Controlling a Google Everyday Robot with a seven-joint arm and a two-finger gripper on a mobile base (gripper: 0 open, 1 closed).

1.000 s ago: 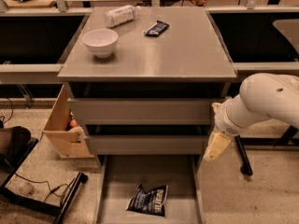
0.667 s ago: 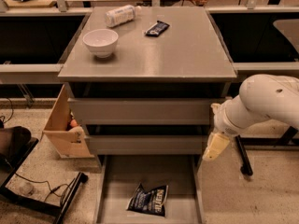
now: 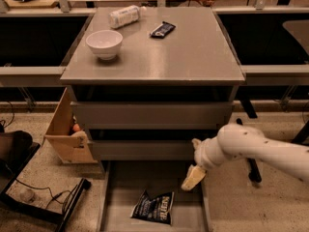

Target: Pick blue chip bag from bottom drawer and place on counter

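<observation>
The blue chip bag (image 3: 153, 208) lies crumpled on the floor of the bottom drawer (image 3: 104, 202), which is pulled open toward me. My gripper (image 3: 193, 177) hangs from the white arm (image 3: 251, 149) over the drawer's right side. It is above and to the right of the bag and apart from it. The counter (image 3: 159, 52) is the grey top of the cabinet, above the two shut upper drawers.
On the counter stand a white bowl (image 3: 104, 42), a white bottle lying on its side (image 3: 124, 16) and a dark snack bar wrapper (image 3: 162, 29). A wooden box (image 3: 65, 129) leans at the cabinet's left. Cables and a dark base (image 3: 29, 197) lie on the floor at the left.
My gripper and arm have moved left and down, from beside the cabinet's right edge to over the open bottom drawer. The bag has not moved.
</observation>
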